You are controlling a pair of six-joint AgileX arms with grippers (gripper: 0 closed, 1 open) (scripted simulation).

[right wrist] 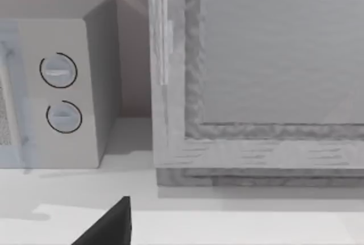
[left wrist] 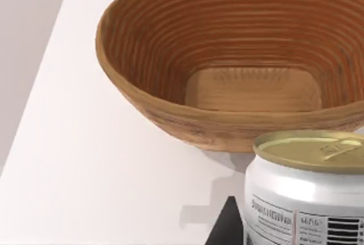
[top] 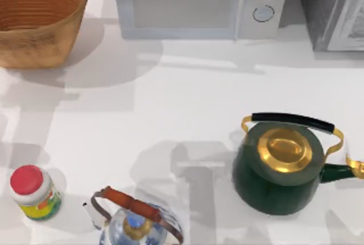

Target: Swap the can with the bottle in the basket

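Close to the L wrist cam, can (left wrist: 307, 191) sits just in front of basket (left wrist: 227, 63), 1 dark fingertip (left wrist: 226, 225) beside it; can't tell if L gripper has hold of it. Basket empty, upper left of top view. Bottle (top: 34, 192) lower left on table (top: 187, 103), near glass kettle (top: 133, 222); green kettle (top: 281, 165) right. R gripper state: can't tell; microwave (right wrist: 57, 86) ahead.

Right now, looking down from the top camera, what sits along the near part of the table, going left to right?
Red-capped bottle → clear glass kettle with an orange handle → dark green kettle with a gold lid.
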